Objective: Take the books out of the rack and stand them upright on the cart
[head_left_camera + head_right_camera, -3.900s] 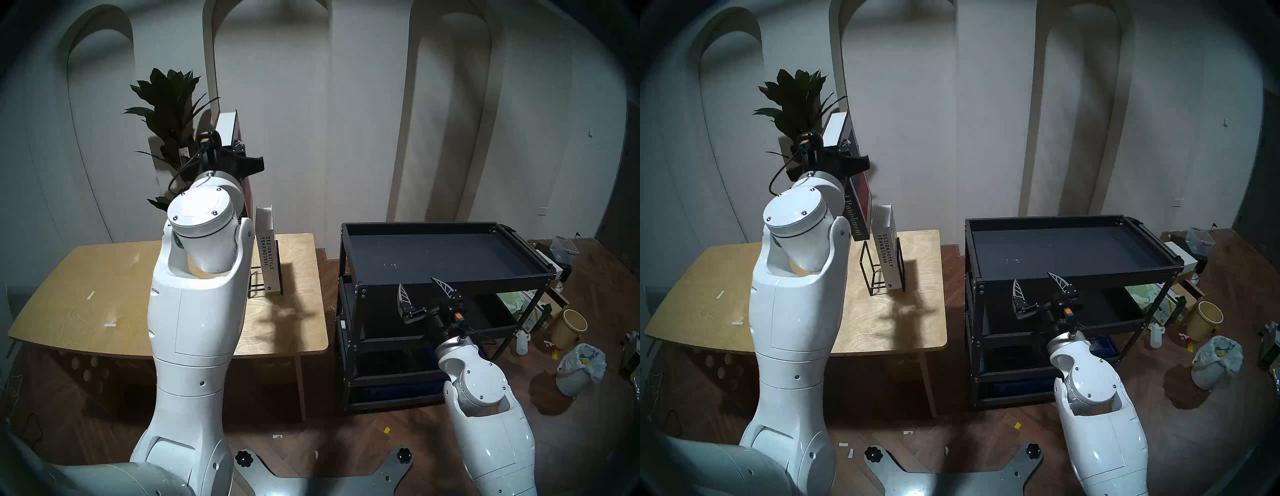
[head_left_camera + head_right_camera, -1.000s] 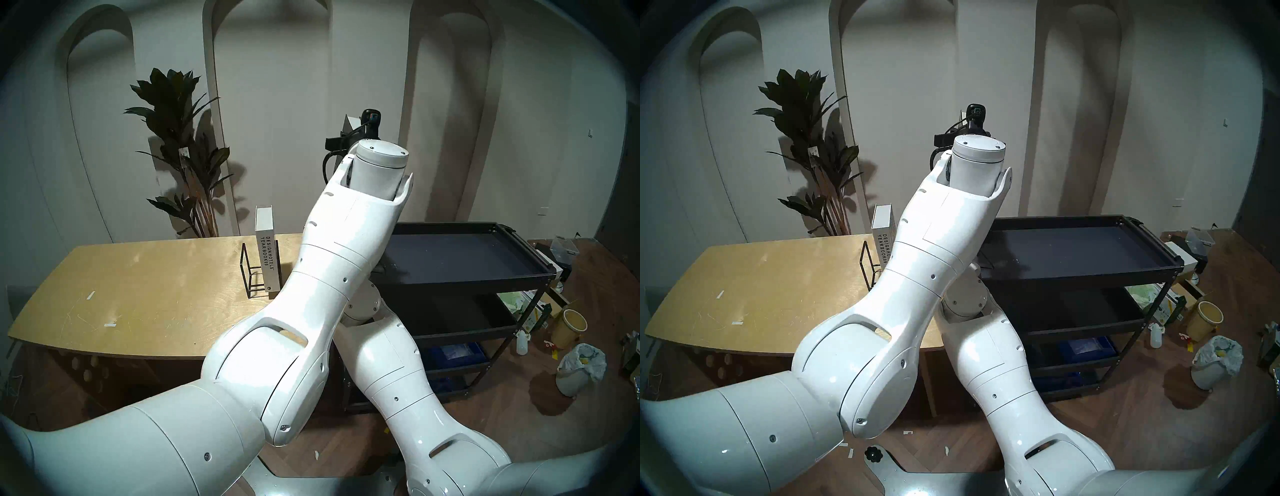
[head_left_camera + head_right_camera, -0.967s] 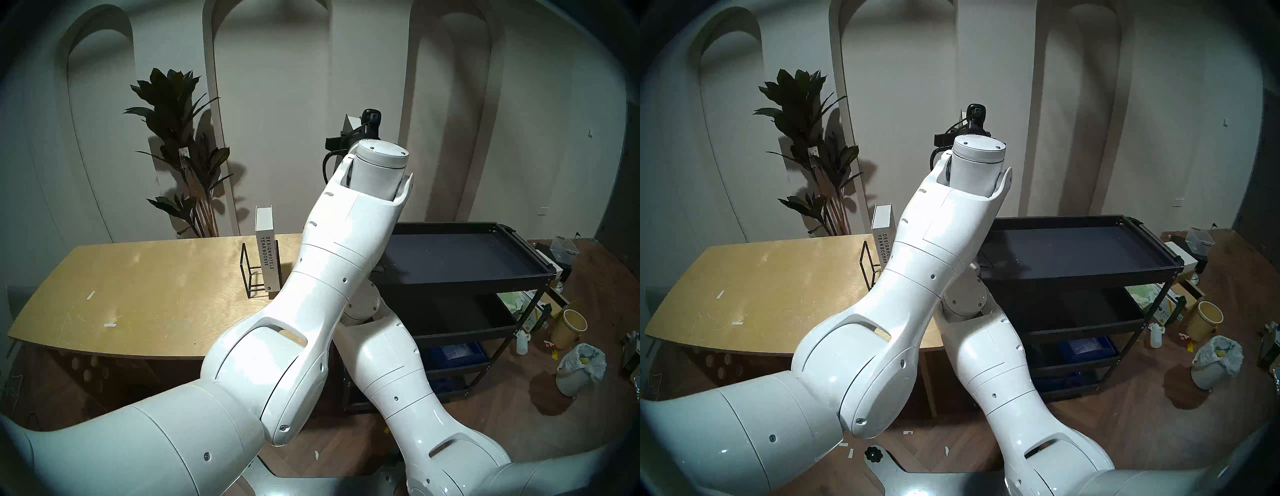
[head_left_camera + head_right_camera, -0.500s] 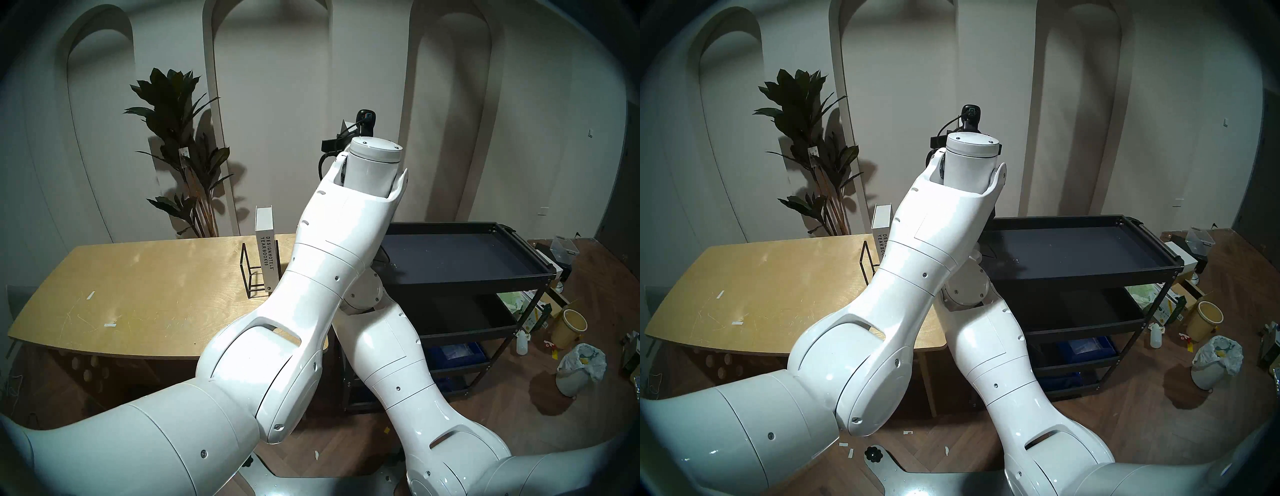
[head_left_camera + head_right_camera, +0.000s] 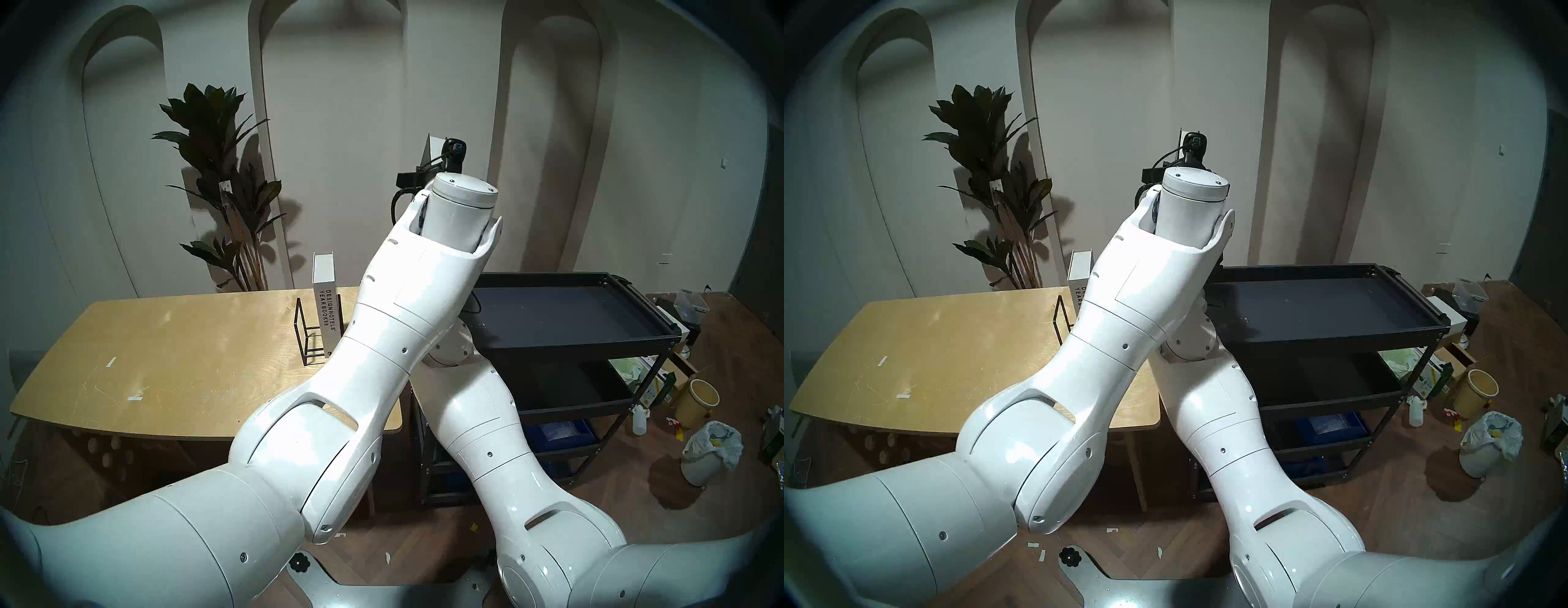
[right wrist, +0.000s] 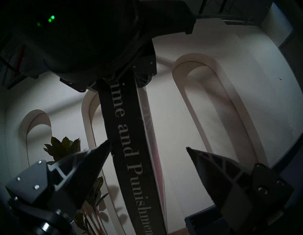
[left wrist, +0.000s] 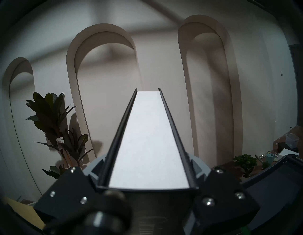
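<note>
Dim rm: white arched wall (image 5: 339, 106), wood floor (image 5: 700, 530), plant (image 5: 220, 178), table (image 5: 169, 361).

arms: I see glossy white rounded shells (image 5: 382, 339), small dark screws, slot cut-outs
wrist: black mount, looped black cable (image 5: 399, 204)
fingers: dark ribbed wedges (image 6: 218, 169), silver screws
base: grey plate, black knob (image 5: 1069, 556)
</note>
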